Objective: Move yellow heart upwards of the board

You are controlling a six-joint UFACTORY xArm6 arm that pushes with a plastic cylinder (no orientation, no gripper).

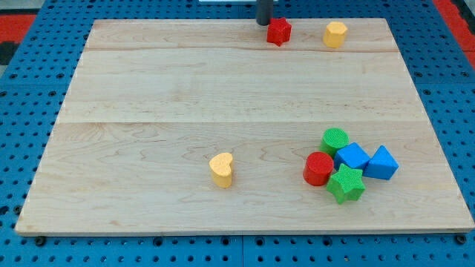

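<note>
The yellow heart [221, 169] is seen low on the pale, grained wooden desk [148, 89], slightly to the view's left of centre. My tip [263, 22], a dark rod with no claw to spread or press, is placed at the view's top, just beside a red star [279, 31]. A yellow hexagon [335, 34] is set nearby. Ribbed blocks are clustered at lower right: a green cylinder [335, 139], red cylinder [318, 168], green star [346, 184] and two blue blocks [352, 156] [381, 163].

Bare board [148, 89] lies above the yellow heart [221, 169]; block cluster [349, 165] stands right.
</note>
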